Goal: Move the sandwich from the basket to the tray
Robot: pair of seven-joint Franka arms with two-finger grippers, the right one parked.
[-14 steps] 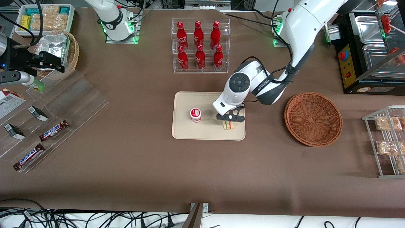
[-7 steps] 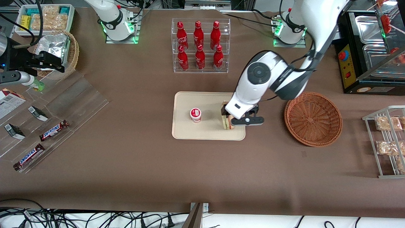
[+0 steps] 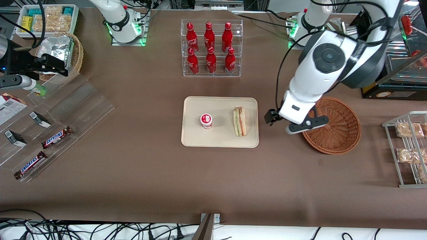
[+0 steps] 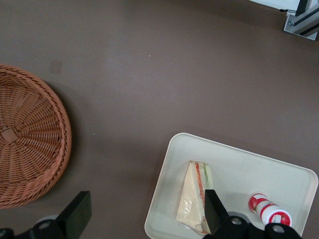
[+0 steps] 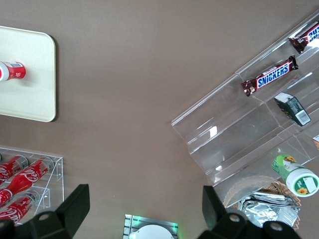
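1. Toward the parked arm's end of the table we see a clear acrylic stand point(image 3: 50, 116) with Snickers bars point(image 3: 56, 137) on its steps, and farther from the front camera a tan wicker basket point(image 3: 75, 53) holding a foil bag point(image 3: 56, 48).
2. Near the middle of the table stands a clear rack point(image 3: 211, 48) with six red cola bottles point(image 3: 209, 35) upright in two rows.
3. Nearer to the front camera than that rack lies the tray point(image 3: 193, 140), flat on the brown table point(image 3: 213, 183).
4. On the tray we see a small red-and-white cup point(image 3: 206, 120) standing upright, apart from the sandwich.
5. The sandwich point(image 3: 240, 121) lies on the tray, on the side nearest the basket, with its red and green layers showing along one edge; the wrist view shows it point(image 4: 193, 196) lying flat just inside the tray's rim point(image 4: 164, 179).
6. The gripper point(image 3: 289, 125) hovers above the table between the tray and the basket, touching neither; in the wrist view we see its two fingers point(image 4: 77, 214) spread wide with nothing between them.
7. The basket point(image 3: 347, 133) sits beside the tray toward the working arm's end, and we see nothing inside it.
8. At that end a wire rack point(image 3: 403, 150) holds crumbly brown packaged snacks point(image 3: 408, 130).
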